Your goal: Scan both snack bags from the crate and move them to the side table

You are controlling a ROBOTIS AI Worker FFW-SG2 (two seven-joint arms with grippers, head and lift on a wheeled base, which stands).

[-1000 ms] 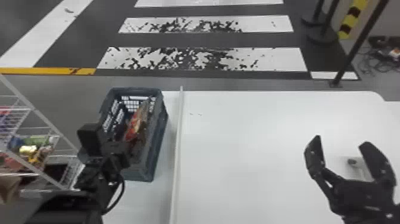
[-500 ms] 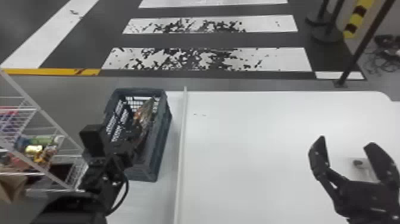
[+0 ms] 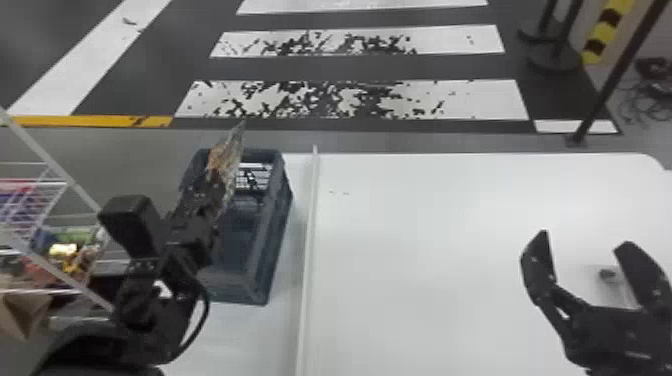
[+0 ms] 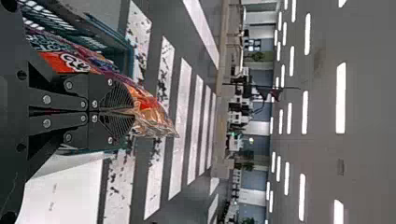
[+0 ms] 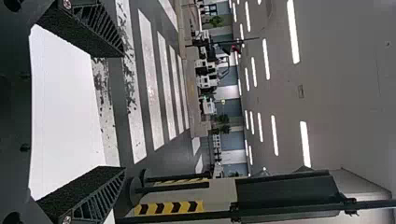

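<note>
Over the left part of the dark crate point(image 3: 272, 240), my left gripper point(image 3: 205, 192) holds a snack bag point(image 3: 231, 150) raised up to the rim's height or above. In the left wrist view the fingers of the left gripper point(image 4: 112, 111) are pressed together on the orange and red snack bag point(image 4: 152, 114), whose clear crinkled end sticks out past them. Whether another bag lies in the crate I cannot tell. On the right, my right gripper point(image 3: 582, 250) stands above the white table with its fingers wide apart; the right wrist view has the same gripper point(image 5: 122, 112) with nothing between the fingertips.
A thin white divider point(image 3: 307, 250) runs along the crate's right side, with the white table point(image 3: 425, 250) beyond it. A small dark object point(image 3: 607, 274) is on the table by the right gripper. At the left stands a wire rack point(image 3: 30, 200) with colourful packages.
The left gripper has risen from the crate, bringing the snack bag up with it. The right gripper keeps its pose, while the head view has shifted slightly.
</note>
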